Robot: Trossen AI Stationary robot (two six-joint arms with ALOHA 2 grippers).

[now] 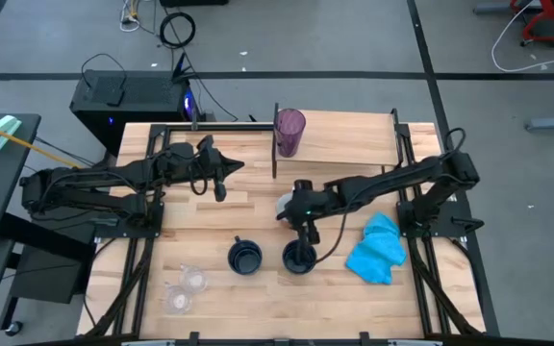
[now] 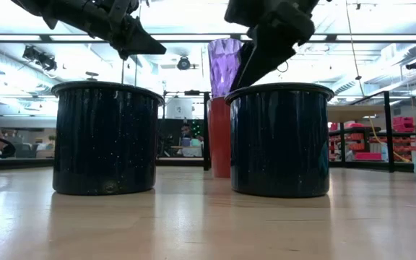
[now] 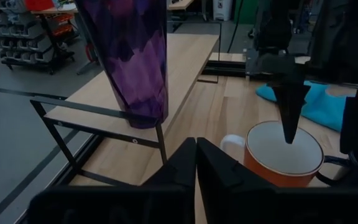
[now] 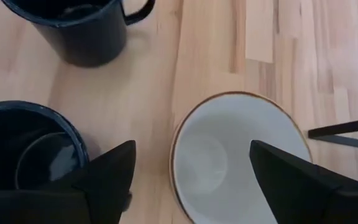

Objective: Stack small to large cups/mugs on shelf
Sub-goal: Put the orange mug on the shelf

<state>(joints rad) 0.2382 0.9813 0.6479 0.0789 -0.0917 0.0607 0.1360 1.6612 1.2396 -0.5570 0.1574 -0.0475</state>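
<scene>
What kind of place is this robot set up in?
Probably a robotics lab or workshop: a concrete floor with loose cables, parts-bin racks, and further workbenches behind the table.

The high camera looks straight down on the whole tabletop (image 1: 258, 207); the low one sits at table height, close behind two navy mugs (image 2: 105, 137). Both wrist cameras share the orange mug (image 3: 283, 160).

- The tumbler (image 3: 132, 56) is showing translucent purple with darker faceted patches.
- The mug (image 3: 283, 163) is showing orange outside, white inside.
- Two mugs (image 2: 105, 137) (image 2: 280, 139) are showing dark navy with pale speckles.
- The cloth (image 1: 378, 248) is showing bright blue.
- The shelf (image 3: 185, 59) is showing light wood on black uprights.
</scene>
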